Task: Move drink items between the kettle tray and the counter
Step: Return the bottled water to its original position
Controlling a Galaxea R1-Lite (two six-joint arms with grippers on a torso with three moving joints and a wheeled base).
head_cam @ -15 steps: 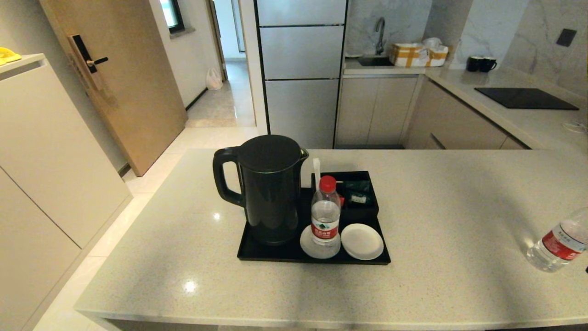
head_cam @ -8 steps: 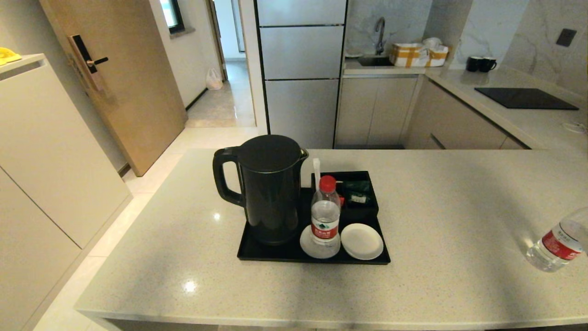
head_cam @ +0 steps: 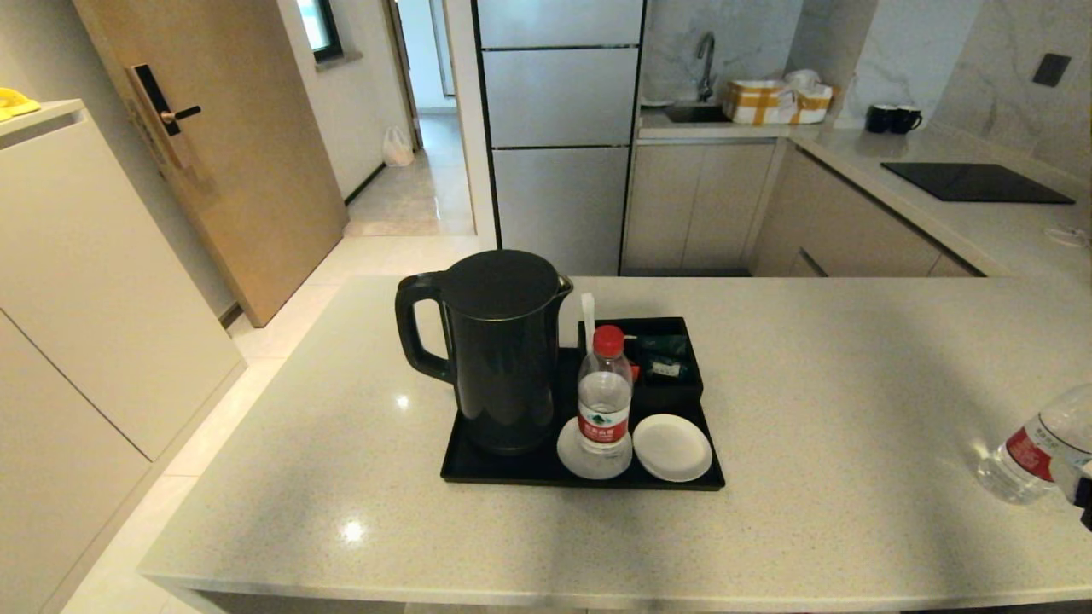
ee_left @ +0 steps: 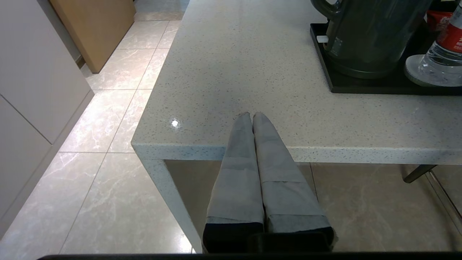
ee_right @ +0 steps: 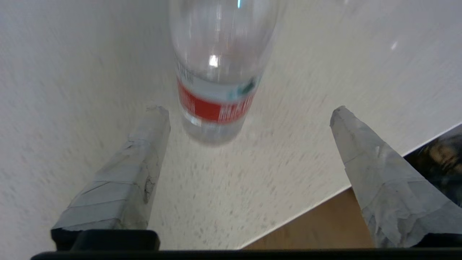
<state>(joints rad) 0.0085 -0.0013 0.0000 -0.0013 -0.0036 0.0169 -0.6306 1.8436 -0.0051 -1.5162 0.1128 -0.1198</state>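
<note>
2 water bottles, 1 kettle, 1 tray, 2 coasters, 2 mugs

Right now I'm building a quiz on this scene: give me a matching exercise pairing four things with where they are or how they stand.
Things:
1. kettle
2. bottle on the tray
3. bottle on the counter
4. left gripper

Places or states:
A. alone on the grey counter, before the open right gripper
B. shut, at the counter's near edge
C. upright on a white coaster
D. left end of the black tray

Pairs: 1-D, 2-C, 3-A, 4-B
</note>
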